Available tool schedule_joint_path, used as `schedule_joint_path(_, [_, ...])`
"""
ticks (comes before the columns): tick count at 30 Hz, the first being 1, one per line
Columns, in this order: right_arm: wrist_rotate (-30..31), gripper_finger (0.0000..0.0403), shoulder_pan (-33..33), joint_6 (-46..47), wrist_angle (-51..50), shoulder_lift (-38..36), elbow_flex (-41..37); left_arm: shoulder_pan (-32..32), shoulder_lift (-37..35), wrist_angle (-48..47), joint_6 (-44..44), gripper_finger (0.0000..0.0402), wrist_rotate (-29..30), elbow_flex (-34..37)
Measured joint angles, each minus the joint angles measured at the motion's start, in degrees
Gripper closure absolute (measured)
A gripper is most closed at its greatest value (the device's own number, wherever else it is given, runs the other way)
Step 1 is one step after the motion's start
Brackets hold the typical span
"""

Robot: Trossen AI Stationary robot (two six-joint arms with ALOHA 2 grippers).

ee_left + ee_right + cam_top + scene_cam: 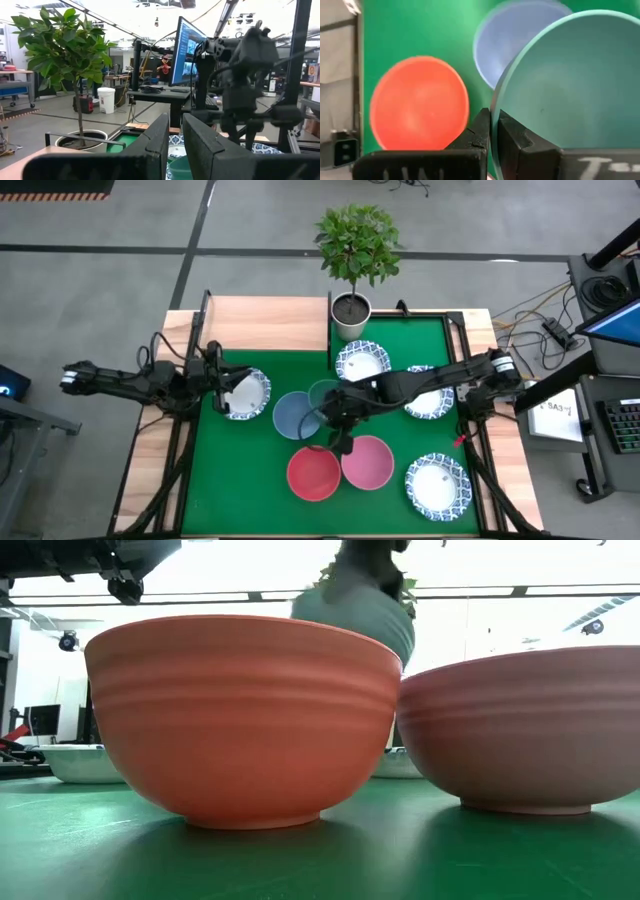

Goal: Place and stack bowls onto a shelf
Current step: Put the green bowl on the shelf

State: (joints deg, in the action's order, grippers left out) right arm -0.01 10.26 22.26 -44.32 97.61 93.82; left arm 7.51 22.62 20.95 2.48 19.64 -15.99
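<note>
Two arms on screen for me, and my right claw point(491, 131) has its fingers pinched tight on the rim of the dark green bowl point(570, 85), holding it up off the green mat point(240, 470) near the middle of the desk, just above the blue bowl point(294, 416). Red bowl point(313, 473) and pink bowl point(368, 462) sit side by side nearer me. My left claw point(175, 137) sits over by the patterned plate point(246, 394) on the left, fingers nearly together with nothing between them. Shelf point(265, 323) is at the far left, bare wood.
</note>
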Motion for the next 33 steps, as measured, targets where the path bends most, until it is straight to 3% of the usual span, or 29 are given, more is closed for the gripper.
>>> schedule_joint_path(6, [0.07, 0.0391, -0.04, -7.27, 1.15, 0.36, 6.08, 0.06, -4.02, -0.79, -0.85, 0.0363, -1.0, -0.81])
schedule_joint_path(15, [4.68, 0.0391, -2.24, -25.89, 12.74, 0.81, 9.84, 0.7, -11.25, -5.49, -3.65, 0.0363, -1.56, -0.79])
schedule_joint_path(20, [5.19, 0.039, -5.68, -33.61, 21.52, 1.85, 9.68, 0.7, -13.9, -5.73, -4.9, 0.0363, -7.14, -0.72])
schedule_joint_path(25, [5.2, 0.0391, -9.66, -38.5, 29.59, 5.33, 9.75, 0.68, -15.91, -5.57, -5.68, 0.0363, -10.24, -0.72])
schedule_joint_path(33, [8.04, 0.0391, -16.84, -38.32, 29.66, 9.17, 9.68, 0.68, -18.29, -7.16, -6.25, 0.0363, -11.72, -0.7])
